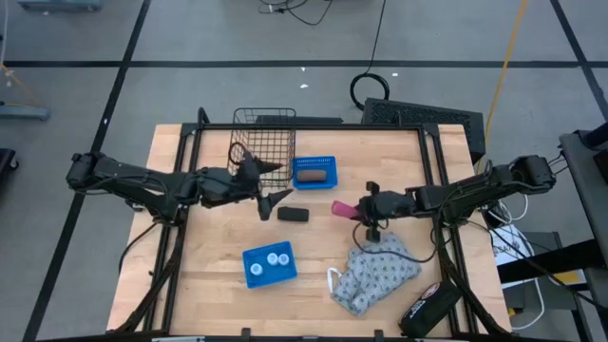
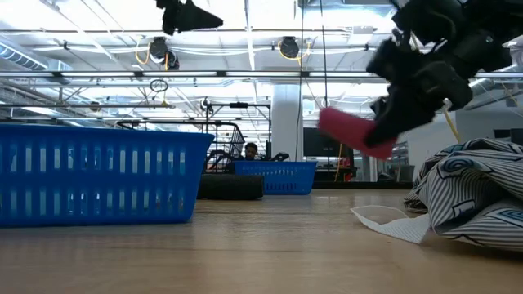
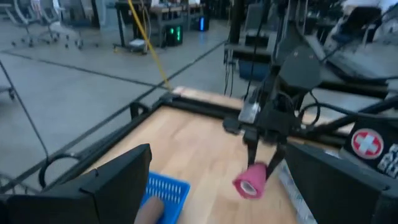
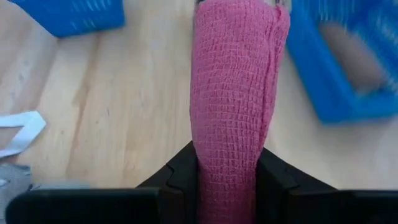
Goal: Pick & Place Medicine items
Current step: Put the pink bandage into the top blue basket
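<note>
Pink roll (image 1: 343, 208) gripped in right fingers (image 1: 355, 210) above bare wood; left fingers (image 1: 269, 202) spread wide.

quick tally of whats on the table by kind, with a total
blue trays: 2, one near the front, one at the back
white bottles: 3, all in the front tray
wire basket: 1
bandage rolls: 3, pink in the right tool, black on the wood, brown in the back tray
patterned cloth: 1
black pouch: 1
total: 11
</note>
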You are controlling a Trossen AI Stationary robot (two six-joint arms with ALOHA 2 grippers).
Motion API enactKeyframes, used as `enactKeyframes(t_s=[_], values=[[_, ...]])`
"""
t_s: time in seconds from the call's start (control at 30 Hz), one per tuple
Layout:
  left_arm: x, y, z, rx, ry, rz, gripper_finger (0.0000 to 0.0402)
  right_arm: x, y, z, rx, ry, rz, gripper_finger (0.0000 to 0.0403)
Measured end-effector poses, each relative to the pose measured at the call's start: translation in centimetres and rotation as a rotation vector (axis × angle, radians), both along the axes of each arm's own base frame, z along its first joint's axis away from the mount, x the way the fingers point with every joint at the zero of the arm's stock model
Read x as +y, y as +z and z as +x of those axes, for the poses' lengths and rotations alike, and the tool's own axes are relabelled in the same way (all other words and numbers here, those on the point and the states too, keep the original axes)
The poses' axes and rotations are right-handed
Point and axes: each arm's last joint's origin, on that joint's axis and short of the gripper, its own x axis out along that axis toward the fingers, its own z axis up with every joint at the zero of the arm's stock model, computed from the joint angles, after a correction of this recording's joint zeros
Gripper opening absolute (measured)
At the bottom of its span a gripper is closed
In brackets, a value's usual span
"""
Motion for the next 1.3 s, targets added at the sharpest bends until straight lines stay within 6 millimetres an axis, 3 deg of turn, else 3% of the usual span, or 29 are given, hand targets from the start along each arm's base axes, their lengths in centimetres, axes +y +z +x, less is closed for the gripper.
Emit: enactKeyframes(t_s=[0.2, 0.33, 0.53, 0.87, 1.17, 1.3], values=[[0.5, -1.1, 1.9, -0.03, -0.031, -0.063, 0.0379, -0.2, 1.2, 0.8, -0.136, 0.07, -0.223, 0.0083], [0.7, -3.1, 3.7, 0.009, -0.048, -0.098, 0.0379, -0.5, 1.9, 1.1, -0.189, 0.024, -0.358, 0.0082], [0.7, -5.5, 6.6, 0.059, -0.082, -0.197, 0.0379, -0.5, 2.0, 1.2, -0.197, 0.019, -0.376, 0.0082], [1.2, -6.4, 11.7, 0.132, -0.092, -0.128, 0.0379, -0.4, 1.5, 1.7, -0.197, 0.027, -0.38, 0.0083], [2.3, -7.8, 13.1, 0.151, -0.142, -0.247, 0.0378, 0.5, 2.3, 1.9, -0.275, 0.092, -0.454, 0.0083], [2.5, -7.9, 13.1, 0.159, -0.208, -0.288, 0.0348, 0.5, 2.4, 1.9, -0.281, 0.09, -0.451, 0.0083]])
